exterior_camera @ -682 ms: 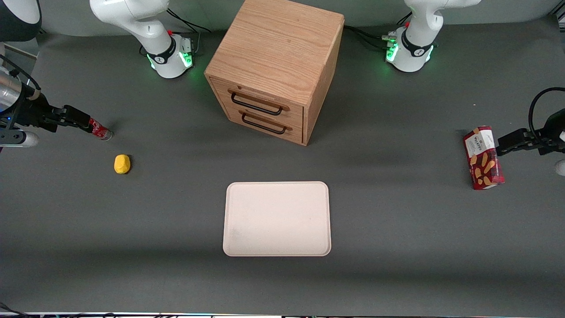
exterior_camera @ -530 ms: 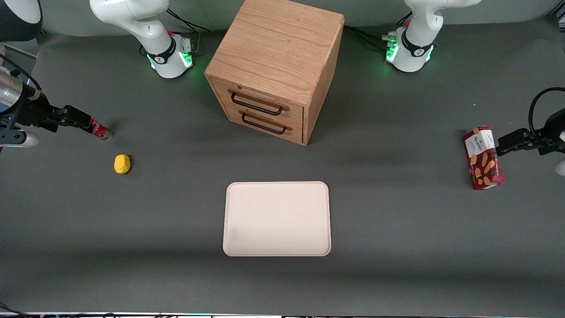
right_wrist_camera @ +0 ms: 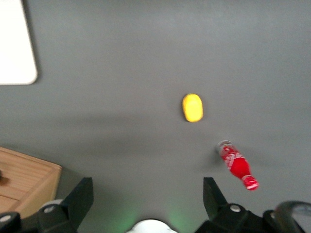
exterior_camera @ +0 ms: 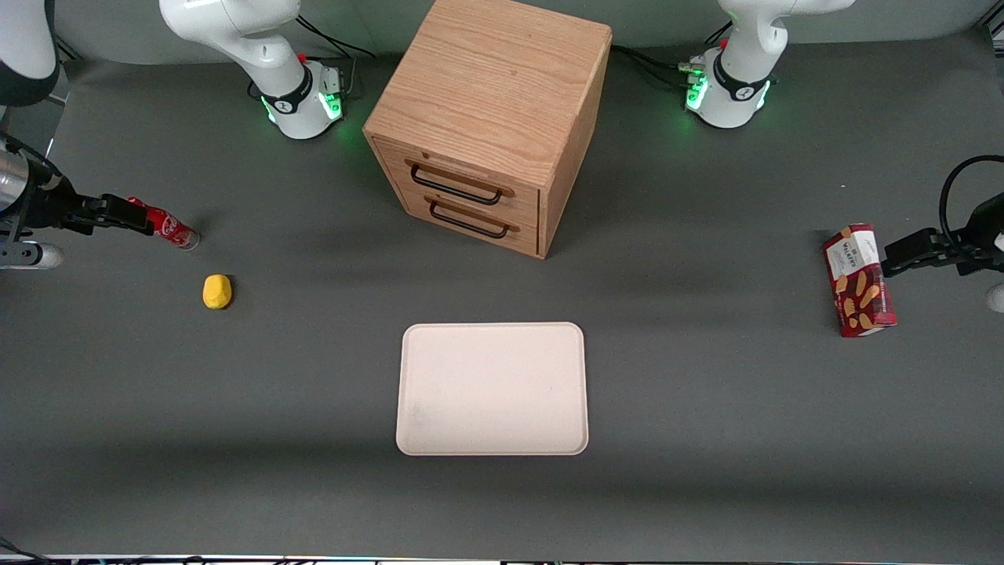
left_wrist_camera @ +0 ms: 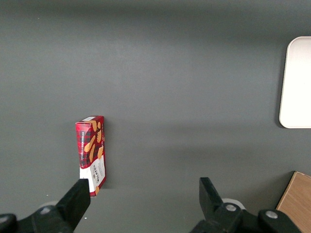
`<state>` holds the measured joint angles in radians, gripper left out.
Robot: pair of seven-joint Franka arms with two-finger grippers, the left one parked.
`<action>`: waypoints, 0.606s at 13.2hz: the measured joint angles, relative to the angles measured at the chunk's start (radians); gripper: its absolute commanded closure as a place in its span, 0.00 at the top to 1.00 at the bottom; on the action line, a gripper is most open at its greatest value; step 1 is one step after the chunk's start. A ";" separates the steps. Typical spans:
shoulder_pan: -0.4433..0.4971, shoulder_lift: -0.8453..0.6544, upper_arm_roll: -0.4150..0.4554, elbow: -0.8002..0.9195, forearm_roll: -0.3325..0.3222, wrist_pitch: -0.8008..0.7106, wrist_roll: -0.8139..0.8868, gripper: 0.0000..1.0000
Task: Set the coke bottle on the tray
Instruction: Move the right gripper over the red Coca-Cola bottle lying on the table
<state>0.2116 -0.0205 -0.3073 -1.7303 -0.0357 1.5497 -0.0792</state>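
Hovering near the working arm's end of the table, my gripper (exterior_camera: 129,213) has its two black fingers spread wide with nothing between them, as the right wrist view shows. The coke bottle (exterior_camera: 163,223) lies on the grey mat just beside my fingertips, farther from the front camera than the yellow lump (exterior_camera: 217,291), and well apart from the tray (exterior_camera: 492,388). To grasp well, I judge I should centre the jaws around the slim labelled body, not the narrow cap, and close gently: the red plastic is smooth and round, likely to slip or roll. The cream tray looks flat, matte, low-rimmed, with rounded corners.
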 measured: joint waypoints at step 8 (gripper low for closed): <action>-0.005 -0.203 -0.252 -0.464 -0.132 0.334 -0.357 1.00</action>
<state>0.2065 -0.2231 -0.5597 -2.1942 -0.1679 1.8836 -0.4364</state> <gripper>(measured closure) 0.000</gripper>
